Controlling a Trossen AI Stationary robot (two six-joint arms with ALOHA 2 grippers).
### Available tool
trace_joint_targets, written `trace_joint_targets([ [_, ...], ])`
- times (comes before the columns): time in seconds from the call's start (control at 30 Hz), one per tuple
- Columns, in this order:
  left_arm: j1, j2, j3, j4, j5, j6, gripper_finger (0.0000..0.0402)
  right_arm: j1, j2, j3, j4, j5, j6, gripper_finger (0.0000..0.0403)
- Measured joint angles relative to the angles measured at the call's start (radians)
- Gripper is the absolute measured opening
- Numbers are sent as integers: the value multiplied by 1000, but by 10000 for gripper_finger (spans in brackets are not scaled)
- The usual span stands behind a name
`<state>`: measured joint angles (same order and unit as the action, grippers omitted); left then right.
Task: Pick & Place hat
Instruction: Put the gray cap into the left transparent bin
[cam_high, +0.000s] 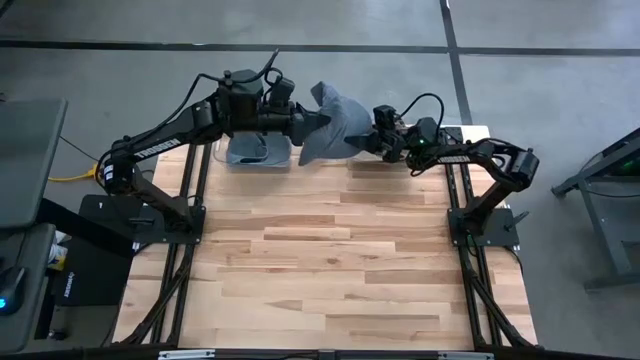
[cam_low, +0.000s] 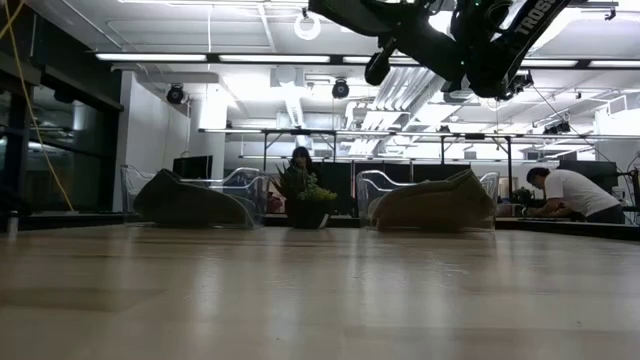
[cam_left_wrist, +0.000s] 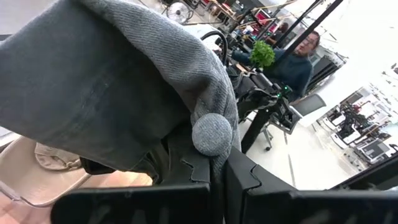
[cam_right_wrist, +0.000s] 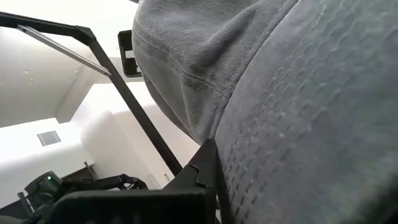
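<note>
two claws (cam_high: 300, 122) (cam_high: 368, 138) clamp grey hat (cam_high: 335, 125).

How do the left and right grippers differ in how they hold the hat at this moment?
The left gripper reaches in from the left and pinches the hat near its crown button; the right gripper comes from the opposite side and clamps the hat's other edge. The left arm stretches far across the table's back edge, while the right arm also reaches in along that edge. Both are shut on the hat, holding it aloft.

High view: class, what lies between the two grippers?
The grey hat spans the gap, with the left gripper and right gripper each shut on it.
</note>
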<state>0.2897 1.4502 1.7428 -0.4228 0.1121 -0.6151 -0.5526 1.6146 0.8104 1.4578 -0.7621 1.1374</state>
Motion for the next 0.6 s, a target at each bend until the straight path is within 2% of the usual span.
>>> trace_joint_targets([
  [0.3,0,0,0,0,-23,-18,13,-2,0,0,-1,-17,-3,6],
  [0.6,-2,0,0,0,-40,-49,116,-37,-1,0,-10,-47,-12,6],
])
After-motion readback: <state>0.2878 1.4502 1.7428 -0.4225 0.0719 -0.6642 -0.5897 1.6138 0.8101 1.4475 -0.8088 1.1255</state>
